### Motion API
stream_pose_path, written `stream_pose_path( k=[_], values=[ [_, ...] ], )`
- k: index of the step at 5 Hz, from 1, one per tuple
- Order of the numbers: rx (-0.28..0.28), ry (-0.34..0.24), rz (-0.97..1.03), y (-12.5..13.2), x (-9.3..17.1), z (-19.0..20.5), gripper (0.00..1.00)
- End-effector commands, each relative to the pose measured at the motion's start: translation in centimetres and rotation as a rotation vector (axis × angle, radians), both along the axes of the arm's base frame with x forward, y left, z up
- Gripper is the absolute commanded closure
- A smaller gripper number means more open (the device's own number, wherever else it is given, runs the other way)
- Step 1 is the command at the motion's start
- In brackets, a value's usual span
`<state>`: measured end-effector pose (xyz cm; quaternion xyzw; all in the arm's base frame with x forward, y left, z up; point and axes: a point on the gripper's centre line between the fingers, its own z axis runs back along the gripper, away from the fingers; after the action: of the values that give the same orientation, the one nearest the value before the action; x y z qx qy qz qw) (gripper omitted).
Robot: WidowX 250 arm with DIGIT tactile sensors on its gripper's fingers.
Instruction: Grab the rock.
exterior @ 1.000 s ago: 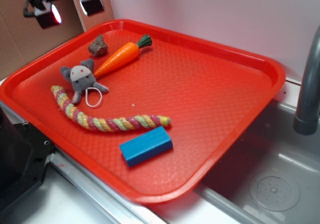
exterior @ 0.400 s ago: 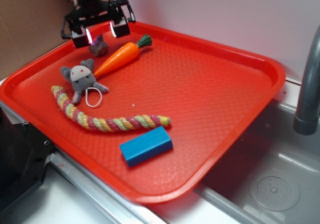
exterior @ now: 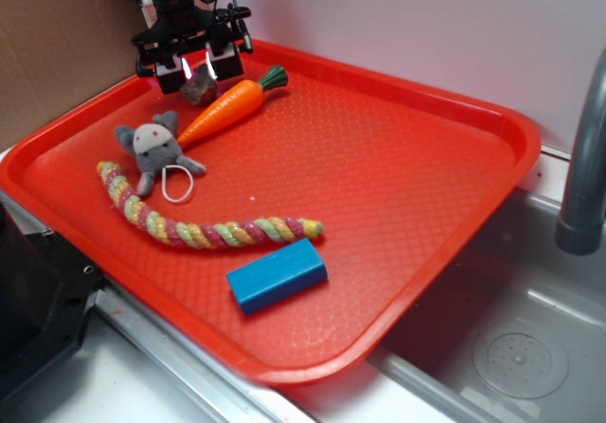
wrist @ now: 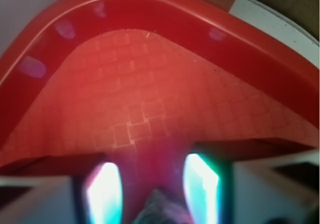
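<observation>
The rock (exterior: 199,88) sat at the far left corner of the red tray (exterior: 417,196), just beside the thick end of the toy carrot (exterior: 225,108). It looked like a small, rough lump, brown-grey and uneven in outline, clearly smaller than the grey plush mouse (exterior: 154,149) lying nearer the front. In the wrist view only its top showed, a blurred greyish-purple bump (wrist: 159,209) at the bottom edge, with the tray's textured floor and curved rim beyond it.

The gripper (exterior: 196,66) was lowered over the rock, its 2 fingers (exterior: 223,63) standing on either side of the stone with the jaws apart; whether the pads touched the rock could not be told. In the wrist view the rock lay between the 2 bright fingertips (wrist: 105,191).

A striped rope toy (exterior: 204,229) and a blue block (exterior: 276,274) lay well apart from the rock, toward the tray's front
</observation>
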<state>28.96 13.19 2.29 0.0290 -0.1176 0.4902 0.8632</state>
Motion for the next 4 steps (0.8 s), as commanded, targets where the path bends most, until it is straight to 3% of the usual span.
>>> stream_pose_path(
  k=[1, 3, 4],
  values=[
    [0.054, -0.085, 0.028, 0.4, -1.2, 3.1, 1.0],
    [0.067, -0.131, -0.028, -0.1, -1.6, 6.1, 1.0],
    [0.008, -0.046, -0.264, -2.2, -1.7, 9.0, 1.0]
  ],
)
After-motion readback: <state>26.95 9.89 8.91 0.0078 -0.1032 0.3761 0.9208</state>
